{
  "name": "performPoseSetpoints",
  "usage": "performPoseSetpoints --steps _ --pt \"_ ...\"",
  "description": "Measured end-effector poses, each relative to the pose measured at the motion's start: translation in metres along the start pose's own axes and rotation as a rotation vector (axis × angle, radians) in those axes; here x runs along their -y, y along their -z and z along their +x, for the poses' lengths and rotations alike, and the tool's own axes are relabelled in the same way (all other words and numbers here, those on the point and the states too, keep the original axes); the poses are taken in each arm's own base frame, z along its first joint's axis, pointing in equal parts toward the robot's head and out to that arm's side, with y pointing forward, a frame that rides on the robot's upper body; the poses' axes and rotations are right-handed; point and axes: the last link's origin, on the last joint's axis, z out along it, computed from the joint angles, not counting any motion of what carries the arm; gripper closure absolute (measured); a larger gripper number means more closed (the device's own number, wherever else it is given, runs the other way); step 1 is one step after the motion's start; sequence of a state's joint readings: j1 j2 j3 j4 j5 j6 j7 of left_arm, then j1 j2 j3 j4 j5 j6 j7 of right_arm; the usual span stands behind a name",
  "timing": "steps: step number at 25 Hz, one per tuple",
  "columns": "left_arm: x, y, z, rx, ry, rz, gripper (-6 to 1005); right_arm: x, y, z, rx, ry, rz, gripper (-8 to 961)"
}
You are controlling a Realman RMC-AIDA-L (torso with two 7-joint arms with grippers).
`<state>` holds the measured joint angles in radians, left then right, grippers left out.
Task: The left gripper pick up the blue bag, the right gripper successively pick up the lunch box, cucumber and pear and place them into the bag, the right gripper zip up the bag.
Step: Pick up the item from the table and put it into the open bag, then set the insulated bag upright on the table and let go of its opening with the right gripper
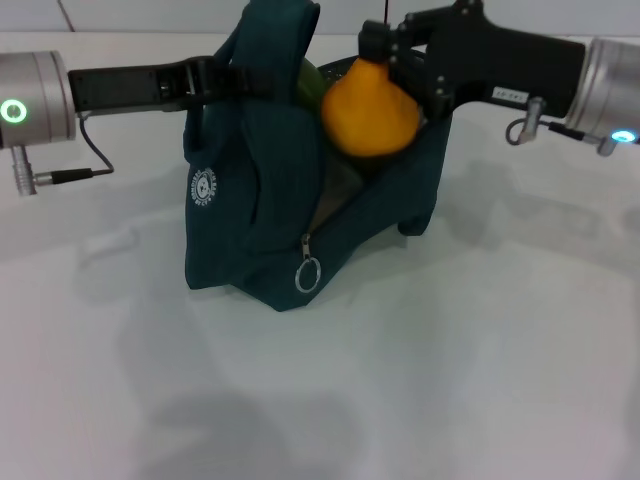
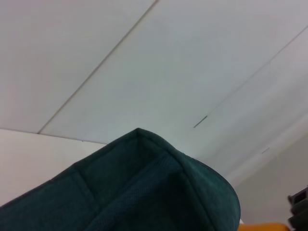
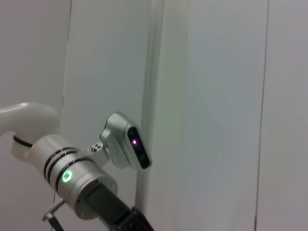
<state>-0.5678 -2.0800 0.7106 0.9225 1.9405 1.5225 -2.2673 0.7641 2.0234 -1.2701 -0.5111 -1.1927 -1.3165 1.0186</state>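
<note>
I am holding the blue bag up by its top edge with the left gripper, whose claw is clamped on the fabric near the handles. The bag's base is resting on the white table. The right gripper is closed around the pear, hanging it just over the open mouth, with the cucumber poking up behind it. The pear looks firm, smooth and a bit slippery, so I am favouring a grip on its narrow top. The bag is soft and sagging, and the zipper pull is dangling low at the front.
</note>
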Motion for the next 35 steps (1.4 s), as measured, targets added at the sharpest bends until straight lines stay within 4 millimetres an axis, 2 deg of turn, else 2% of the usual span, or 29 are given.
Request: performPoseSetpoints --steps 9,13,19,21,25,26,27,29,32,35 --pt "0.001 -0.003 -0.001 0.001 0.005 -0.003 889 0.000 -0.005 0.005 -0.027 -0.019 0.000 918" --pt "0.002 -0.002 -0.001 0.000 0.006 0.001 888 0.001 0.001 0.010 -0.039 -0.048 0.024 917" --pt "0.003 -0.001 -0.002 -0.001 0.008 0.004 888 0.005 0.008 0.012 -0.046 -0.072 0.056 772" --pt "0.004 0.000 -0.002 -0.001 0.010 0.007 887 0.010 0.013 0.012 -0.041 -0.079 0.083 677" --pt "0.006 0.003 -0.004 -0.003 0.015 0.013 887 0.028 0.045 0.015 -0.066 -0.093 0.218 496" --pt "0.006 0.004 -0.004 -0.005 0.016 0.013 887 0.035 0.065 0.020 -0.095 -0.110 0.287 459" --pt "0.006 0.004 -0.005 -0.007 0.018 0.012 887 0.035 0.065 0.020 -0.095 -0.110 0.287 421" --pt "0.007 0.006 -0.006 -0.017 0.026 0.010 886 0.039 0.083 0.025 -0.122 -0.127 0.332 346" --pt "0.009 0.010 -0.007 -0.029 0.034 0.014 886 0.036 0.101 0.037 -0.156 -0.152 0.367 347" --pt "0.011 0.015 -0.008 -0.044 0.044 0.022 886 0.030 0.109 0.048 -0.194 -0.166 0.382 349"
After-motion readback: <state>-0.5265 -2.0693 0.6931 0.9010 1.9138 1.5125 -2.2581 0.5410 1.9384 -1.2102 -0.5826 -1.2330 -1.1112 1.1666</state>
